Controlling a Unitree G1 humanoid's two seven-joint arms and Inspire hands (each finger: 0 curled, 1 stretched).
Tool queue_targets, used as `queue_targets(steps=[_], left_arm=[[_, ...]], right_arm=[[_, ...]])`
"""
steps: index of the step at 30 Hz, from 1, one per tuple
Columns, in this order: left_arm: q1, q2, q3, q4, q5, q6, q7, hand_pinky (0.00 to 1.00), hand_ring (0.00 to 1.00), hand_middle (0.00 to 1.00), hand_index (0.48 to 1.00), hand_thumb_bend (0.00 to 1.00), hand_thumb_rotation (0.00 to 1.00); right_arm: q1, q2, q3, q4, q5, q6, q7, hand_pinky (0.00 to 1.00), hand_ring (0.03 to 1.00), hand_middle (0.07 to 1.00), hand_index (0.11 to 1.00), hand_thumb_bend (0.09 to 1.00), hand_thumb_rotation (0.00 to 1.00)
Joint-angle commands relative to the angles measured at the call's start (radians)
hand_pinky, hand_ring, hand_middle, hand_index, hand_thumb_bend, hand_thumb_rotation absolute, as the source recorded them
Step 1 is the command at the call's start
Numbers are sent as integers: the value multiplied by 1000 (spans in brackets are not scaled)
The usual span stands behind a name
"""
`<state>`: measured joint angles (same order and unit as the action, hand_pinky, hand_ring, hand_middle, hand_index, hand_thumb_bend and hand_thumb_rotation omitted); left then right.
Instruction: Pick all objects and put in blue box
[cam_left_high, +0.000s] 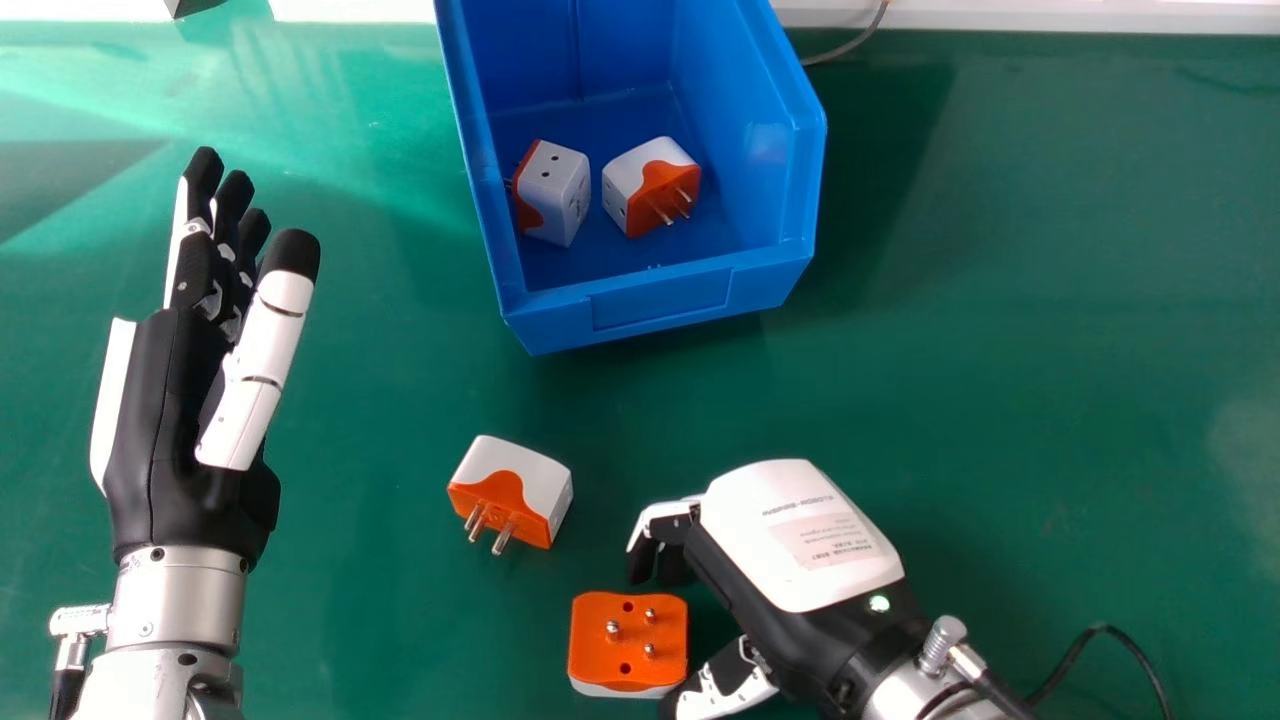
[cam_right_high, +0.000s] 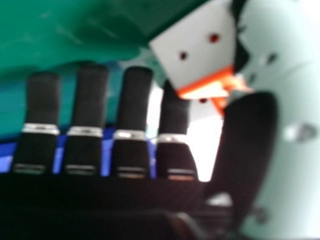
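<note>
My right hand (cam_left_high: 800, 550) is at the lower right in the head view, its bent fingers and thumb spread open at the right side of an orange and white plug adapter (cam_left_high: 628, 640), pins up. Another adapter (cam_left_high: 520, 475) lies farther up and left, its pins towards the near side. Two more adapters (cam_left_high: 560, 190) (cam_left_high: 655, 185) are inside the blue box (cam_left_high: 660, 300). The left hand (cam_left_high: 180, 400) is at the left with straight fingers. In the right hand view, a white and orange adapter (cam_right_high: 195, 55) shows between the fingers and thumb of my right hand (cam_right_high: 132, 100).
The green table (cam_left_high: 1050, 350) stretches around the box and hands. A dark cable (cam_left_high: 1120, 632) curves beside the right wrist, and a thin cable (cam_left_high: 850, 45) runs behind the box. A white edge (cam_left_high: 1050, 14) borders the table's far side.
</note>
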<state>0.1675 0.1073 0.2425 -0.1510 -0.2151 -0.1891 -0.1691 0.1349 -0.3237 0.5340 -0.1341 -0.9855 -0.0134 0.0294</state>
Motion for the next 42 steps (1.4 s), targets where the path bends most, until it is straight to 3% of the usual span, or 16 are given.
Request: queue_targets(steps=[1, 5, 15, 21, 26, 35, 37, 42], left_arm=[[-16, 12, 3, -8, 2, -15, 1, 1000, 1000, 1000, 1000, 604, 642], [-25, 11, 6, 6, -8, -28, -8, 1000, 1000, 1000, 1000, 600, 641], [-34, 10, 7, 11, 2, -35, 0, 1000, 1000, 1000, 999, 582, 632], [-32, 9, 5, 6, 8, -33, 6, 1000, 1000, 999, 995, 597, 631], [-32, 9, 7, 7, 2, -36, 0, 1000, 1000, 998, 993, 609, 634], [-29, 7, 5, 11, 4, -40, -1, 1000, 1000, 998, 995, 609, 634], [-28, 8, 5, 9, 7, -40, 0, 1000, 1000, 999, 997, 611, 634], [-25, 6, 4, 7, 10, -39, 4, 1000, 1000, 1000, 998, 616, 634]], right_arm=[[-5, 3, -9, -3, 26, -4, 7, 412, 476, 525, 550, 586, 83], [-18, -9, -13, 14, 34, -17, -6, 378, 457, 511, 524, 561, 53], [-34, -16, -12, 35, 32, -15, -11, 302, 396, 459, 519, 524, 13], [-27, 1, -15, 30, 33, 35, 15, 273, 378, 454, 531, 514, 6], [-26, 9, -17, 21, 35, 65, 41, 216, 305, 435, 518, 512, 2], [-25, 13, -13, 3, 23, 105, 65, 165, 244, 425, 512, 510, 1], [-24, 9, -13, 1, 24, 100, 60, 134, 204, 346, 497, 501, 48], [-20, 4, -18, -17, 32, 108, 83, 122, 191, 312, 488, 495, 78]])
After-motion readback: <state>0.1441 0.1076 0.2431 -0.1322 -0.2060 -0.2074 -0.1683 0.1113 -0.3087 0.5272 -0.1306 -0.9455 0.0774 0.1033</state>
